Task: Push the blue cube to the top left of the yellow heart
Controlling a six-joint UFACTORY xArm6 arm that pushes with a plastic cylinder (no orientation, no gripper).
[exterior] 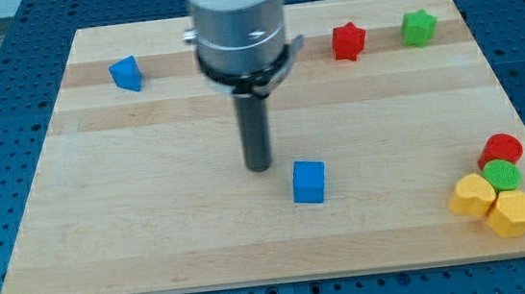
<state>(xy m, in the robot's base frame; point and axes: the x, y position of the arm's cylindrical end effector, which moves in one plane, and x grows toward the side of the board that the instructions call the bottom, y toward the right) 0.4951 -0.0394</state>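
Pale wooden board (pixel 155 234) lying on blue perforated bench. Dark rod hanging from grey arm; my tip (pixel 261 168) sitting just up-left of blue cube (pixel 309 182), small gap showing, not touching. Plain rod: nothing to spread or pinch. Blue cube resting near board centre, well apart from yellow heart (pixel 471 195) at view's lower right, clustered with yellow hexagon block (pixel 511 213), green cylinder (pixel 503 175), red cylinder (pixel 501 150).

Risk: off-centre push spinning cube aside; overshooting into cluster, nudging heart.

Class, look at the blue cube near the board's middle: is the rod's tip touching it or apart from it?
Apart. My tip stands just to the view's upper left of the blue cube, with a strip of bare wooden board showing between them.
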